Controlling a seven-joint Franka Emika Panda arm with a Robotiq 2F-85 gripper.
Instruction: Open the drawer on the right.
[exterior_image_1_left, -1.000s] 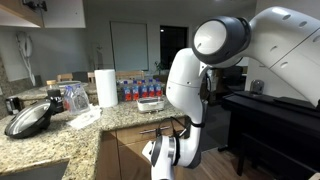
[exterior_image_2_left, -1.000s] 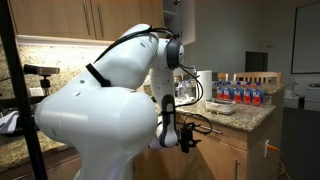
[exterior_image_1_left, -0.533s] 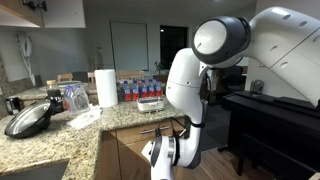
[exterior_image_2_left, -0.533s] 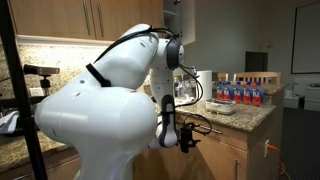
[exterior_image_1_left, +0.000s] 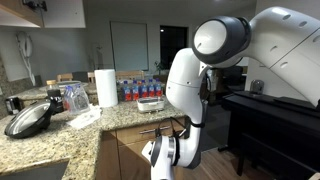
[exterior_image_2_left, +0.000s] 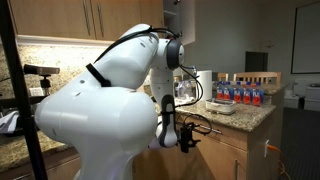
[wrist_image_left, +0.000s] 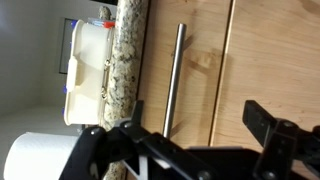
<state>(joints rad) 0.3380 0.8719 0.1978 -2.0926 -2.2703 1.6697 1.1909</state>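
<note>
No readable text anywhere. The water bottles (exterior_image_1_left: 137, 89) on the granite countertop (exterior_image_1_left: 60, 140) have red labels, but the print is too small to read. The paper towel roll (exterior_image_1_left: 105, 87) is plain white, and so is the white container (wrist_image_left: 85, 70) at the counter edge.

Arm pose: the arm (exterior_image_1_left: 215, 45) is folded over. Its big elbow joint sits high and the forearm drops straight down in front of the cabinets. The wrist is low, under the counter lip, in both exterior views. The gripper (exterior_image_1_left: 162, 157) faces the cabinet fronts.

Gripper (wrist_image_left: 185, 140): fingers (wrist_image_left: 268, 122) are wide apart with nothing between the pads.

Drawer (wrist_image_left: 195, 70): light tan wood front directly under the granite edge, shut and flush with the neighbouring panel. Its silver bar handle (wrist_image_left: 175, 80) runs lengthwise through the wrist view, roughly centred between the two fingers. It is ahead of them and not touched. In an exterior view the drawer front (exterior_image_2_left: 228, 143) sits just beside the gripper (exterior_image_2_left: 187, 138).
</note>
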